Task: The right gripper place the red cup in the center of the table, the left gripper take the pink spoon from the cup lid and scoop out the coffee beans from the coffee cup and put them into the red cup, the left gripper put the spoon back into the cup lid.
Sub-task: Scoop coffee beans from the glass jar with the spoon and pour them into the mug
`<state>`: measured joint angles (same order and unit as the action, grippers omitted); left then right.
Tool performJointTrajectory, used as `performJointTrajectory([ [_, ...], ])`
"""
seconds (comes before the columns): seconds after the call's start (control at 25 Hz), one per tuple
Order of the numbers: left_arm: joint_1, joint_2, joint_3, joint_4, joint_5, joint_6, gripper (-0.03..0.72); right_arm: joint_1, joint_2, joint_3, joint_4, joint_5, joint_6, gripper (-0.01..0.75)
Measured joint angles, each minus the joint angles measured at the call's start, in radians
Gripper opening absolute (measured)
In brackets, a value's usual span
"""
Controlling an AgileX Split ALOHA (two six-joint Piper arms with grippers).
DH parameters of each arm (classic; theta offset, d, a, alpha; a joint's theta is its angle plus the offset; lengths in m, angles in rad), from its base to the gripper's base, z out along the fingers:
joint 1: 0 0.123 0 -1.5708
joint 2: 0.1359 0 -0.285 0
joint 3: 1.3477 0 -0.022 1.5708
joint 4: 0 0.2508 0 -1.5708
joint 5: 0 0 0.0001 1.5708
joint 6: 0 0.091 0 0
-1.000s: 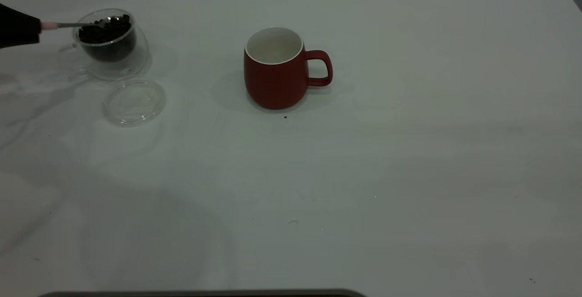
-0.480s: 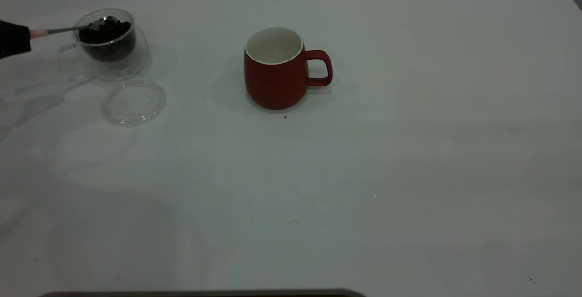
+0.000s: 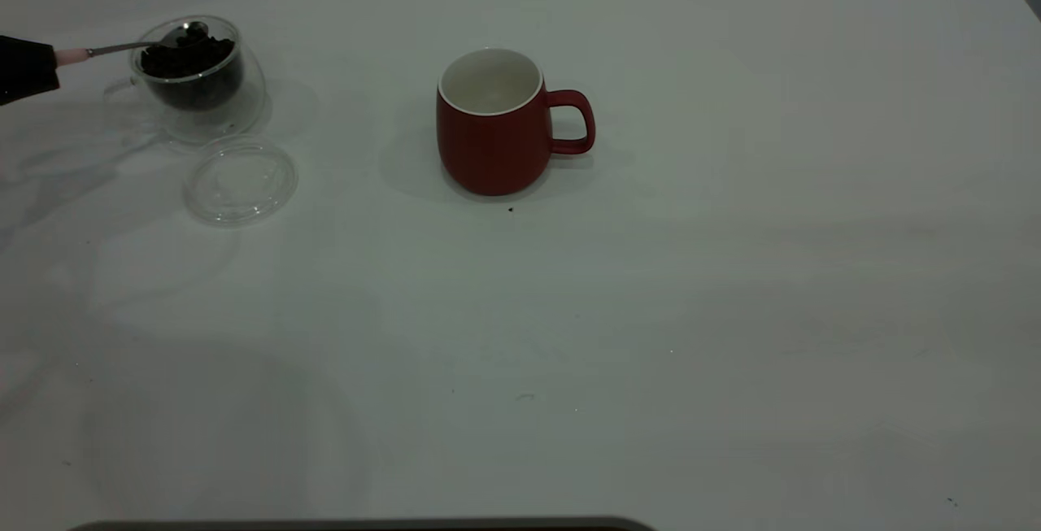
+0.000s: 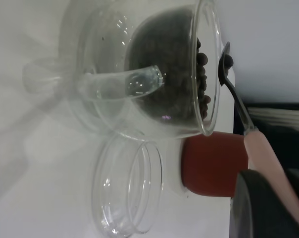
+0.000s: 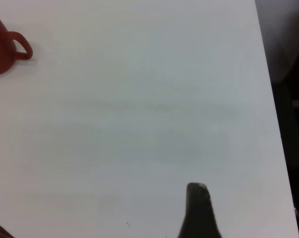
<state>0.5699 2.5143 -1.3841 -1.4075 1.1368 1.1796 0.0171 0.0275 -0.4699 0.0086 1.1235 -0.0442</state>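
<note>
Scooping is the step in hand, far as I can tell. Biggest thing first: the white bench (image 3: 732, 311) fills the exterior view. The red cup (image 3: 494, 120) already sits upright near its middle, handle pointing toward the right arm's side, inside white and bare, no beans visible in it. So the cup placement looks done, the transfer hasn't happened yet, and returning the spoon is also left.

Next down, the coffee cup (image 3: 198, 80) stands at the far left of the bench, well apart from the red cup, loaded with coffee beans (image 3: 191, 63) nearly to the rim. The cup lid (image 3: 240, 181) lies flat just beside it on the near side, nothing in it.

Then the left end effector (image 3: 28, 67) at the left edge, clamped on the pale handle of the pink spoon (image 3: 134, 45). The spoon's long axis runs roughly level and sideways across the bench, handle at the end effector, metal bowl pointing toward the red cup and raised just above the coffee cup's rim, clear of the heap. The left wrist view shows a bean or two at the spoon bowl (image 4: 224, 62), though I can't tell if it's a real load.

The right end effector (image 5: 199, 210) is parked off to the right side over bare bench; only one dark tip shows, so whether it's wide or closed I can't tell.
</note>
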Motion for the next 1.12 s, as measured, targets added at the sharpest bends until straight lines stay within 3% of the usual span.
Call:
performJointTrajectory([
  [0.4, -0.143, -0.078, 0.000, 0.003, 0.002, -0.031, 0.121, 0.000, 0.000, 0.000, 0.000, 0.000, 0.000, 0.579],
  [0.88, -0.381, -0.087, 0.000, 0.002, 0.007, -0.054, 0.121, 0.000, 0.000, 0.000, 0.000, 0.000, 0.000, 0.579],
  [1.12, -0.456, -0.087, 0.000, 0.002, 0.003, -0.055, 0.121, 0.000, 0.000, 0.000, 0.000, 0.000, 0.000, 0.579],
])
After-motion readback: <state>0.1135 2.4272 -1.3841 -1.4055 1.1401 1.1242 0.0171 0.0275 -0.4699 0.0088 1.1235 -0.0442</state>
